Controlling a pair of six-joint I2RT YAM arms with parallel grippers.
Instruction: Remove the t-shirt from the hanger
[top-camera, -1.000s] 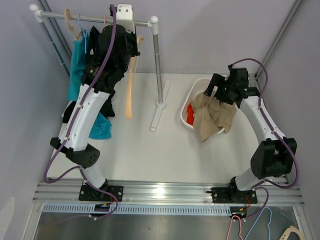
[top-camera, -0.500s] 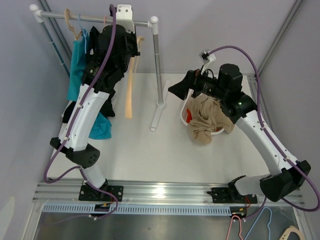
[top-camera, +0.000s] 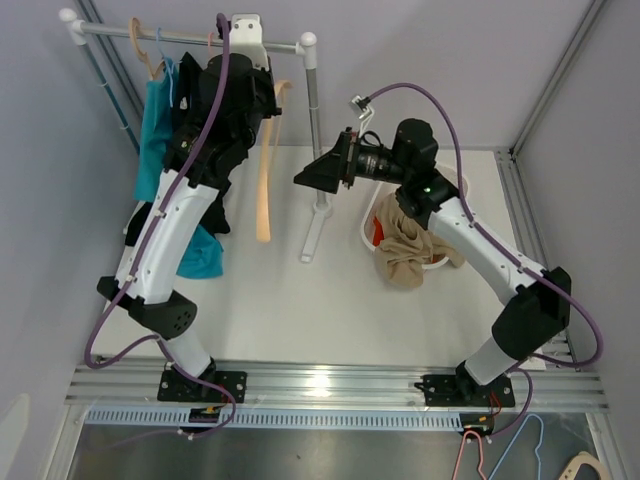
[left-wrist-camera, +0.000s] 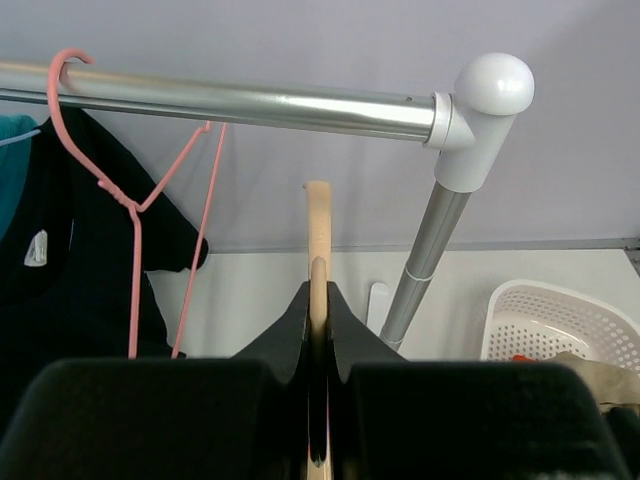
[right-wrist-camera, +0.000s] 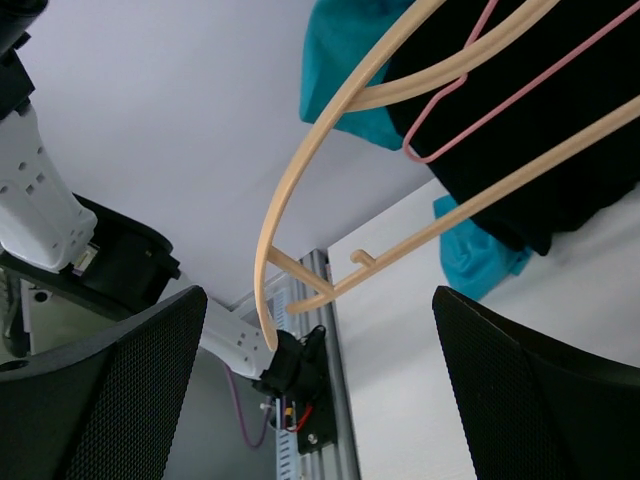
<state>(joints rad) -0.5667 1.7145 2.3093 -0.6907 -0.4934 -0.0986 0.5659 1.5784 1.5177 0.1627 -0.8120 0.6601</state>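
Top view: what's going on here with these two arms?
The left pincer is shut on a bare wooden hanger near the rail. The right pincer, open and empty, points toward that hanger. A tan t-shirt lies draped over the white basket. A black t-shirt and a teal garment hang on the rail.

The left arm (top-camera: 170, 235) rose to a silver clothes rail with white end caps (top-camera: 180, 35), its left gripper (top-camera: 268, 100) at the head of a pale wooden hanger (top-camera: 263, 190) that hung bare beside a teal t-shirt (top-camera: 153, 130) and a black t-shirt (top-camera: 219, 216). The right arm (top-camera: 480, 250) was extended leftward above the white table (top-camera: 290, 300), its right gripper (top-camera: 312, 176) level with the rail's upright post (top-camera: 316, 120). A crumpled tan garment (top-camera: 405, 250) spilled over the near rim of a white perforated laundry basket (top-camera: 368, 222).
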